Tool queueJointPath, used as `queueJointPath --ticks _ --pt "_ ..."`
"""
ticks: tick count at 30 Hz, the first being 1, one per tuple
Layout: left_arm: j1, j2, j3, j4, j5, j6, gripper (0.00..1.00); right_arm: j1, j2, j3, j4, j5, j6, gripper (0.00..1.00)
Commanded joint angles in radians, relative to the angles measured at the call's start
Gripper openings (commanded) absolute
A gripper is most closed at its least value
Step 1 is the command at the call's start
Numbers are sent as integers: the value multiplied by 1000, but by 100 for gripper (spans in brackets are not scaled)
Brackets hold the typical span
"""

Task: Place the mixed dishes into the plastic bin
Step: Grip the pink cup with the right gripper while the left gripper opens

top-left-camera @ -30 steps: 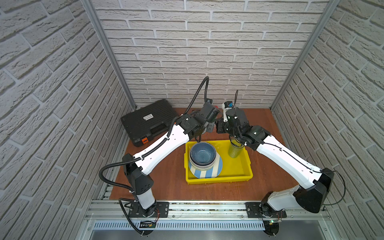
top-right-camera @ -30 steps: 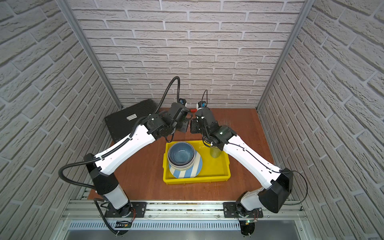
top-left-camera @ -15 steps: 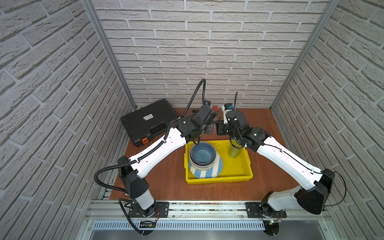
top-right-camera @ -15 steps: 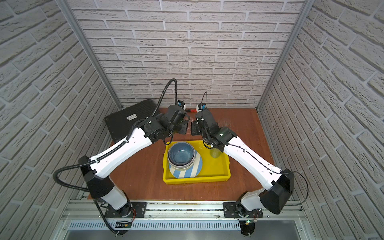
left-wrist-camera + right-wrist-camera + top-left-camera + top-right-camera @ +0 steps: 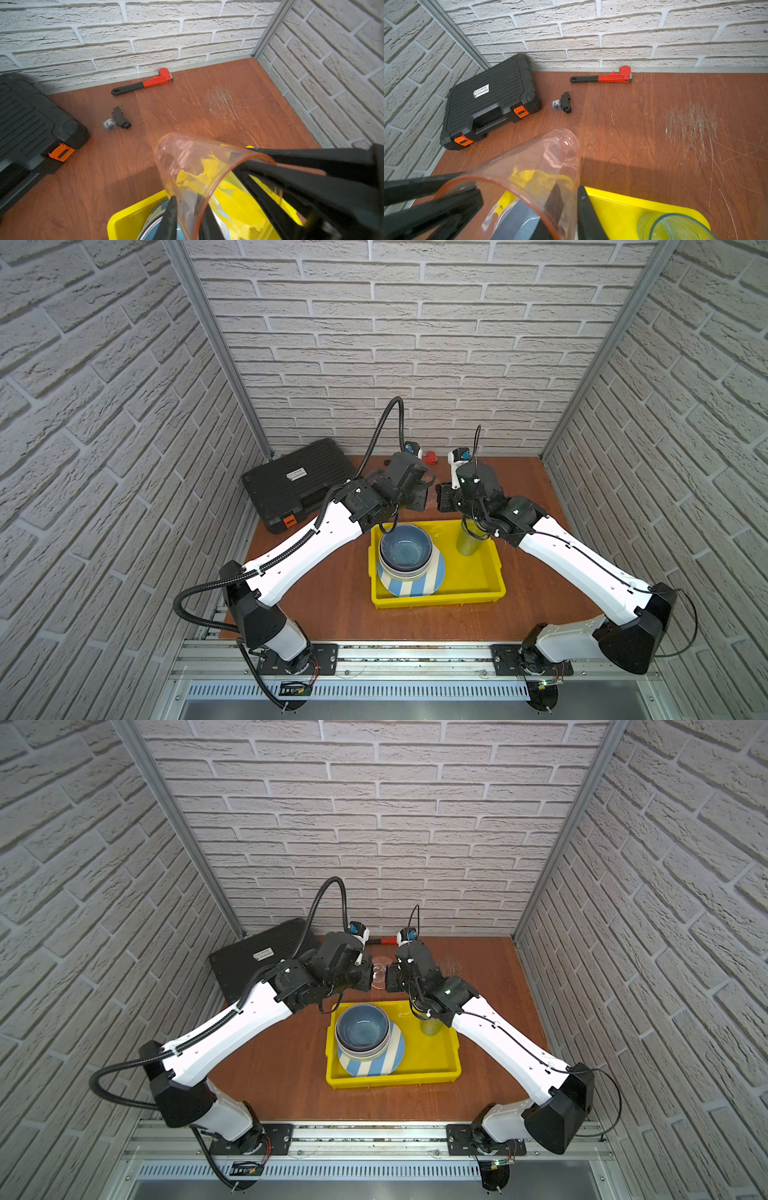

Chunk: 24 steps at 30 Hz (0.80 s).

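A translucent pink tumbler hangs tilted just behind the far rim of the yellow plastic bin; in a top view it shows between the two wrists. Both grippers grip its wall at the mouth, each with one finger inside and one outside: my left gripper is shut on it, and my right gripper too. In the bin a blue bowl sits on stacked bowls over a blue-white striped plate. A green tumbler stands upright in the bin's far right corner.
A black tool case with orange latches lies at the back left. A red pipe wrench rests against the back wall. A small black and clear part lies between the case and the tumbler.
The left wrist has barely shifted. The right jaws have narrowed onto the pink tumbler's wall while the left jaws have eased slightly. The bin's contents have not moved.
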Motion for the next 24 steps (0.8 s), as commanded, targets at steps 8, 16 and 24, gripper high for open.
queueJointPath --ticks 8,16,24 --pt "-7 -63 -35 94 92 -6 22 -9 -54 -5 48 -11 12 6" --pt "17 -114 -96 138 203 -28 23 -11 -94 -9 2 -7 -5 6" --pt "108 -198 -229 298 526 -81 35 -13 -118 9 -82 -36 -62 6"
